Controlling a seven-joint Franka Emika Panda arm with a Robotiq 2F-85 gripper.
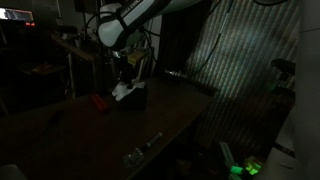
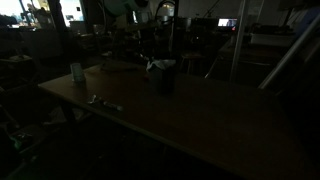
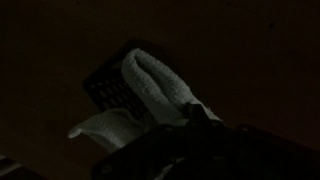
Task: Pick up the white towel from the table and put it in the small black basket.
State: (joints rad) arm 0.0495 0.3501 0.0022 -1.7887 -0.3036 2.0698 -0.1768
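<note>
One white towel point(image 3: 160, 88), soft, light, limp, hangs over small black basket point(image 3: 108, 92) on counter point(image 1: 60, 125); jaws clamped shut on bunched fold, judged safest hold.

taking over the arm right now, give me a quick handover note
gripper: shut on the white towel.
Things: the white towel is off the table, hanging at the rim of the small black basket. It is too dark to tell how far inside it is.
Done: pickup and carry to the basket.
Left: lower the towel in, open the gripper, back away.
</note>
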